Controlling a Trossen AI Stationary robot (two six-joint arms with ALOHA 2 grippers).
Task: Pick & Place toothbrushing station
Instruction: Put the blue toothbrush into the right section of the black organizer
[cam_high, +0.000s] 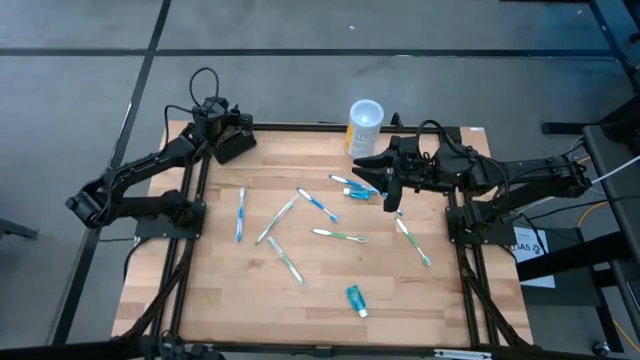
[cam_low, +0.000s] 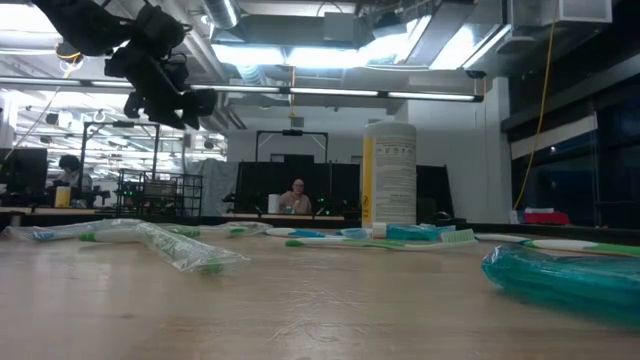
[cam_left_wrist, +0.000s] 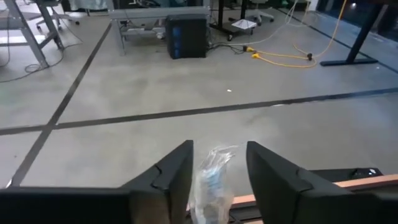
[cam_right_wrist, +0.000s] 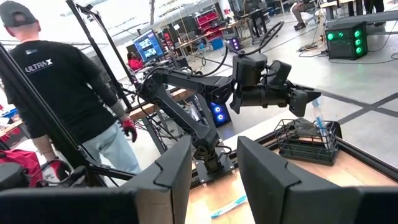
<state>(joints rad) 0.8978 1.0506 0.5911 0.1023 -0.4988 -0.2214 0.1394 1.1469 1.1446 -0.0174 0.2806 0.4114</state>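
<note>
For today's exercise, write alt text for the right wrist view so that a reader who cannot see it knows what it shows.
The left hand has just let go of a wrapped toothbrush, which stands upright in the black toothbrushing station at the table's corner. The right hand's two dark fingers frame the foreground, open. A person in a black shirt stands beyond the table, back turned.

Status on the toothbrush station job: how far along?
Early. Done: a wrapped toothbrush is in the black holder block. In hand: nothing; the left gripper has just let go of the wrapped toothbrush. Left: several loose toothbrushes lie on the table. The right gripper is open and empty, near the cup.
</note>
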